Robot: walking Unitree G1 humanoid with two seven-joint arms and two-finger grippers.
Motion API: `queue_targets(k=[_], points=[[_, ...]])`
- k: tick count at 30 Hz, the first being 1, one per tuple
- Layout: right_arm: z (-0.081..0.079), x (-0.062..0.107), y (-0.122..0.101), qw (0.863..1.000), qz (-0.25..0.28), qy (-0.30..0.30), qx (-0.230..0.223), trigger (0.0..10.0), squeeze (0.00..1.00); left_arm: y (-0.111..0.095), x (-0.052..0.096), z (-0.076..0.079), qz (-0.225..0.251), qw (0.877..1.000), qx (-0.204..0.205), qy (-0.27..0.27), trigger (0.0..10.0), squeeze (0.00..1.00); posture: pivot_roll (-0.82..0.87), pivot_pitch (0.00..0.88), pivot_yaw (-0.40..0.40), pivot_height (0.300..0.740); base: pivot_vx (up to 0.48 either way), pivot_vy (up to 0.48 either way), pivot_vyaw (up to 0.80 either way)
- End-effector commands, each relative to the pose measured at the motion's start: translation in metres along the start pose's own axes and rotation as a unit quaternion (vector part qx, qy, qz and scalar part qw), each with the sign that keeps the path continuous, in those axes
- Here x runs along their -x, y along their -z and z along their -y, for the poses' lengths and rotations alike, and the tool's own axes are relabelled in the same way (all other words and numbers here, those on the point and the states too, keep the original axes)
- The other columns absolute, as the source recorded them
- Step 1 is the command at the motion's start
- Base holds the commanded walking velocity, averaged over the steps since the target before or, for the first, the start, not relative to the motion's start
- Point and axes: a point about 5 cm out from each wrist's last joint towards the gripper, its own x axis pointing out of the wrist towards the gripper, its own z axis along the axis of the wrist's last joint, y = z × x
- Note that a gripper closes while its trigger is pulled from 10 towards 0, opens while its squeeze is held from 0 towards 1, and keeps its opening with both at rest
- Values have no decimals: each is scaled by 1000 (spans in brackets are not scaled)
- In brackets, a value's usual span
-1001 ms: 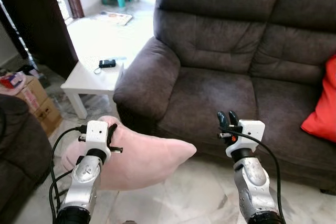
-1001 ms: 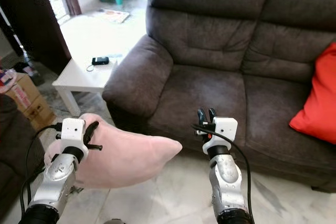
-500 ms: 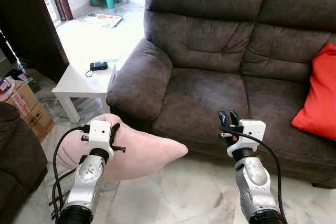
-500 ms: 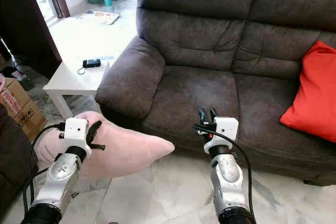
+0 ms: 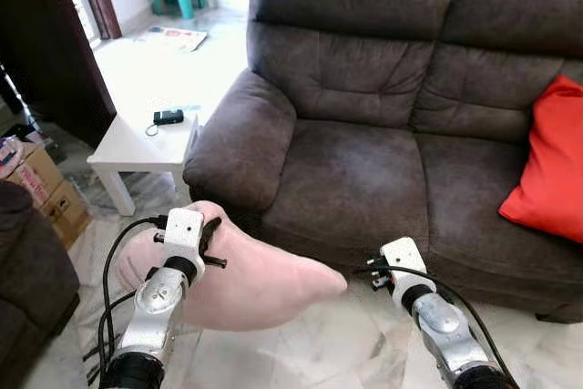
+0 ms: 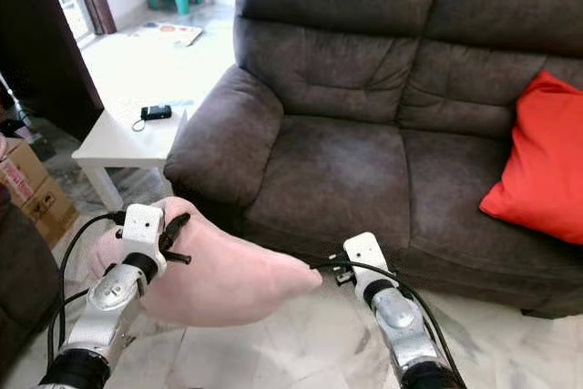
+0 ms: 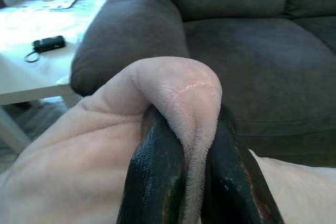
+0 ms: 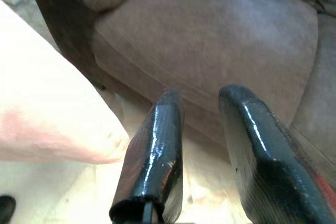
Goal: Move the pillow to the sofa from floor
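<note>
Before the dark grey fabric sofa (image 5: pixel 383 134), our left gripper (image 7: pixel 193 167) pinches the soft pink plush pillow (image 5: pixel 255 280) aloft; our right gripper (image 8: pixel 202 145), fingers parted and empty, has dropped lower, nearing the pillow's free corner.

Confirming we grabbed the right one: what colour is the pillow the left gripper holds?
Pale pink; the pillow shows best in the left wrist view, pinched by the left gripper.
</note>
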Motion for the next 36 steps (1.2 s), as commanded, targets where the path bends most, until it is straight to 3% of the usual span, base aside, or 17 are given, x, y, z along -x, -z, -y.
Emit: queue_targets(k=[1, 7, 10, 18, 21, 26, 29, 36], points=[[2, -3, -3, 1000, -4, -9, 17, 10000, 0, -22, -10, 2, 44, 999, -1, 13, 10000, 0, 50, 0, -47, 740, 0, 0, 0], [-9, -6, -4, 999, -6, -30, 19, 10000, 0, -20, -9, 3, 37, 999, -1, 22, 10000, 0, 49, 0, -42, 740, 0, 0, 0], [-21, -4, 5, 996, -26, -70, 45, 10000, 0, -22, -10, 6, 40, 999, -3, 30, 10000, 0, 52, 0, -41, 740, 0, 0, 0], [-30, 1, 21, 987, -61, -109, 96, 10000, 0, -24, -15, 8, 27, 998, -17, 49, 10000, 0, 63, 0, -40, 740, 0, 0, 0], [-19, -2, 18, 998, -54, -32, 8, 10000, 0, 1, -11, -3, -36, 999, -31, 13, 10000, 0, 59, 0, -44, 740, 0, 0, 0], [-11, 3, 30, 992, -71, 34, -94, 10000, 0, 31, 2, -16, -101, 994, -23, -42, 10000, 0, 52, 0, -37, 740, 0, 0, 0], [-11, 5, 36, 990, -85, 40, -108, 10000, 0, 37, 5, -18, -113, 992, -21, -49, 10000, 0, 52, 0, -37, 740, 0, 0, 0], [-20, 20, 64, 972, -121, 68, -190, 10000, 0, 70, 23, -23, -183, 979, 8, -89, 10000, 0, 54, 0, -37, 740, 0, 0, 0]])
